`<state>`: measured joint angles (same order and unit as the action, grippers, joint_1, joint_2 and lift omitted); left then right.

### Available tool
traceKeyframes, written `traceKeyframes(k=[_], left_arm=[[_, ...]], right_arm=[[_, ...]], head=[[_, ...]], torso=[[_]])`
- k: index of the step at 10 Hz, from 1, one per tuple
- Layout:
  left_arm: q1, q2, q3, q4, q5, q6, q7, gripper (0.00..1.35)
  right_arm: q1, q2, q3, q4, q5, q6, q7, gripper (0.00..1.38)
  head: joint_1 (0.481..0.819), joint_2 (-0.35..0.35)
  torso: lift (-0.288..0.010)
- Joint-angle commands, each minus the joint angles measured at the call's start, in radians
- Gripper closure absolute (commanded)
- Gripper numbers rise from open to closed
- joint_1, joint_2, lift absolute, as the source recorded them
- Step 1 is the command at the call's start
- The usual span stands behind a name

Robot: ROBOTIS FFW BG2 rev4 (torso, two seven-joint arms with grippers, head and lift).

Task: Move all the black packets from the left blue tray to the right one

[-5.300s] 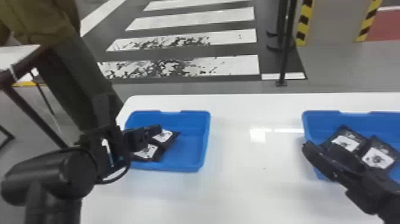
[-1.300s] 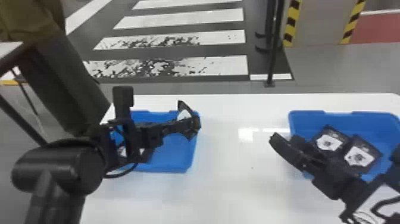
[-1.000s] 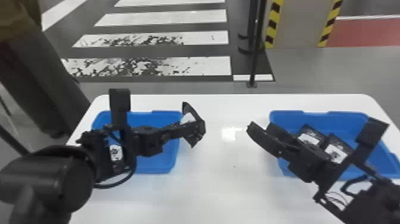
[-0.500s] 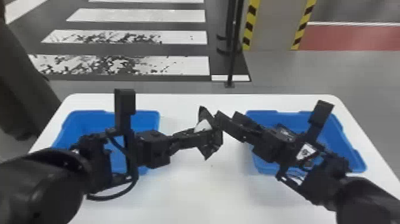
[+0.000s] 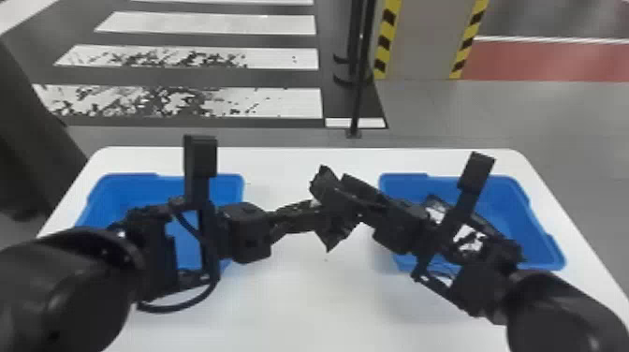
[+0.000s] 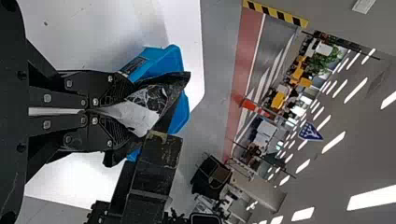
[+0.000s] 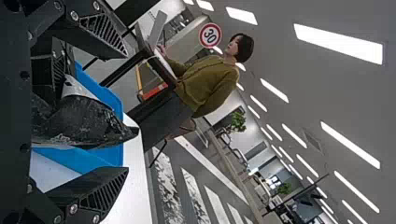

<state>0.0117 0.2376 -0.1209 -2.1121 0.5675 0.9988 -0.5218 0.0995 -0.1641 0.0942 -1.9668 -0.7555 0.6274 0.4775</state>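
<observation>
In the head view my left gripper (image 5: 312,213) is over the table between the trays, shut on a black packet (image 5: 331,238). My right gripper (image 5: 348,196) meets it from the right. In the left wrist view the left gripper (image 6: 131,112) pinches the same packet (image 6: 172,100) by its pale-labelled part. The right wrist view has the right gripper (image 7: 127,112) open, its fingers on either side of the packet (image 7: 86,122). Black packets with white labels (image 5: 469,239) lie in the right blue tray (image 5: 538,248), partly behind the right arm. The left arm covers much of the left blue tray (image 5: 121,187).
The white table (image 5: 299,304) carries both trays, with its bare middle under the grippers. A person stands beyond the table in the right wrist view, and a dark pole (image 5: 358,93) rises behind its far edge.
The left gripper has lifted the packet out of the left tray and carried it right. My right arm has come left from over the right tray to meet it. The head view has turned right.
</observation>
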Motion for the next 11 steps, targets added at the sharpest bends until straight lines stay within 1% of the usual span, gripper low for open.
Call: traceKeyframes(k=[1, 2, 4, 5, 6, 8, 9, 10, 11], left_arm=[[-0.004, -0.001, -0.005, 0.000, 0.005, -0.002, 0.000, 1.21], [-0.004, -0.003, -0.007, 0.000, 0.015, -0.005, 0.000, 1.21], [-0.009, -0.003, -0.013, 0.000, 0.021, -0.005, 0.002, 1.21], [-0.012, -0.004, -0.013, 0.000, 0.021, -0.010, 0.002, 1.21], [-0.012, -0.004, -0.013, 0.000, 0.023, -0.010, 0.002, 1.21], [-0.012, -0.006, -0.013, 0.000, 0.027, -0.020, 0.005, 1.20], [-0.002, -0.008, -0.009, 0.000, 0.059, -0.020, 0.022, 0.98], [0.013, -0.012, 0.003, 0.000, 0.073, -0.015, 0.032, 0.51], [0.027, -0.015, 0.013, 0.000, 0.093, -0.005, 0.034, 0.17]], right_arm=[[-0.004, 0.000, 0.008, 0.007, 0.000, 0.008, 0.000, 0.28], [-0.009, 0.000, 0.008, 0.012, 0.000, 0.018, 0.000, 0.51], [-0.019, 0.000, 0.008, 0.019, 0.002, 0.020, 0.000, 0.91], [-0.019, 0.002, 0.008, 0.029, 0.004, -0.004, 0.000, 1.22], [-0.019, 0.003, 0.010, 0.036, 0.000, -0.026, 0.000, 1.28], [-0.019, 0.005, 0.011, 0.041, -0.004, -0.051, 0.001, 1.28], [-0.021, 0.008, 0.011, 0.051, -0.014, -0.070, 0.000, 1.28], [-0.028, 0.009, 0.000, 0.063, -0.018, -0.085, 0.000, 1.28], [-0.033, 0.008, -0.024, 0.063, -0.012, -0.088, 0.000, 1.28]], head=[[0.695, -0.013], [0.695, -0.010], [0.695, -0.012], [0.695, -0.015], [0.695, -0.016], [0.695, -0.022], [0.695, -0.023], [0.695, -0.026], [0.695, -0.031]], torso=[[-0.140], [-0.140], [-0.140], [-0.140], [-0.140], [-0.140], [-0.140], [-0.140], [-0.140]])
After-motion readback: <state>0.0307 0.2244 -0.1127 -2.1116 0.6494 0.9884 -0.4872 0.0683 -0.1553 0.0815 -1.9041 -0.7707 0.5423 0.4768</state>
